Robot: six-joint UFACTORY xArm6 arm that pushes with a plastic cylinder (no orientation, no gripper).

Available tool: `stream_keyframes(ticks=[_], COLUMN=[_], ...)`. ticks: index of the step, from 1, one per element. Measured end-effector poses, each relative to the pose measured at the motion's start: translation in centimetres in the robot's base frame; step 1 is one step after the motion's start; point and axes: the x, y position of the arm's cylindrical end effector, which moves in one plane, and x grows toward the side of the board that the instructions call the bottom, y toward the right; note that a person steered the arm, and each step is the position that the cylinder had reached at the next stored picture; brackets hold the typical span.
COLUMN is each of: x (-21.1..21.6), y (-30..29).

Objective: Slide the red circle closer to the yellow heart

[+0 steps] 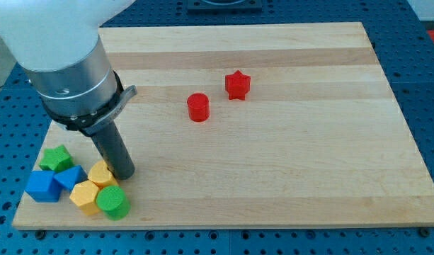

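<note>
The red circle (198,107) stands near the middle of the wooden board (273,177). The yellow heart (102,173) lies at the view's lower left, in a cluster of blocks. My tip (124,172) rests on the board just right of the yellow heart, touching or almost touching it. The red circle is far up and to the right of my tip. The arm's grey body covers the board's upper left.
A red star (238,85) sits just up-right of the red circle. In the lower-left cluster are a green star (56,159), a blue cube (43,186), another blue block (69,177), a yellow hexagon (84,196) and a green circle (113,202).
</note>
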Motion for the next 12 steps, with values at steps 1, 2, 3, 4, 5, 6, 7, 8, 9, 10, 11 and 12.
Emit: stream_keyframes(ticks=[1, 2, 3, 4, 5, 6, 7, 8, 9, 10, 11, 12], x=[-0.3, -0.3, -0.3, -0.4, -0.4, -0.7, -4.7, -8.4, -11.9, -13.8, -13.8, -12.0], y=[-0.8, -1.0, -1.0, 1.8, 8.1, 14.8, 18.3, 18.2, 16.9, 14.9, 12.5, 10.5])
